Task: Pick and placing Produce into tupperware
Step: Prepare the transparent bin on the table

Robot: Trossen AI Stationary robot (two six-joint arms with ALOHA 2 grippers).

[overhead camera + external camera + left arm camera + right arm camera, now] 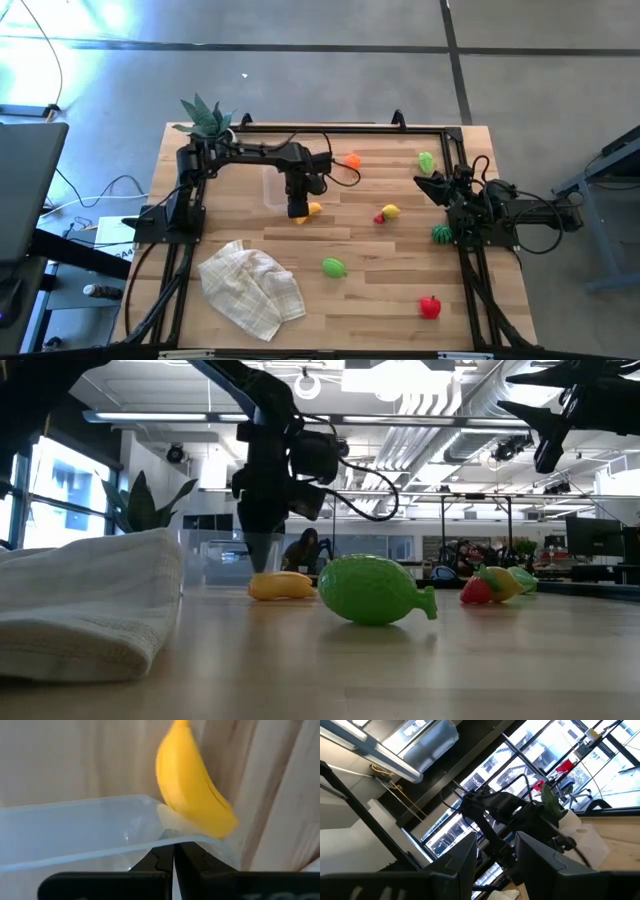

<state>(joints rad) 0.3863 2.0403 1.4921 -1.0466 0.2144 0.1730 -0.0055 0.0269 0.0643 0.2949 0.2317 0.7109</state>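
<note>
A robotics lab in an open industrial office hall. The wooden bench [400,300] carries a black frame [340,128] around its top. Beyond it run exposed ceiling ducts [440,400], strip lights [380,757], tall windows [555,750] and a concrete floor [300,80].

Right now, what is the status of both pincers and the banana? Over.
Left pincer shut at tupperware rim. Right pincer open, empty, at table's right side. Banana on table beside tupperware, not inside. Towel lies well aside.
</note>
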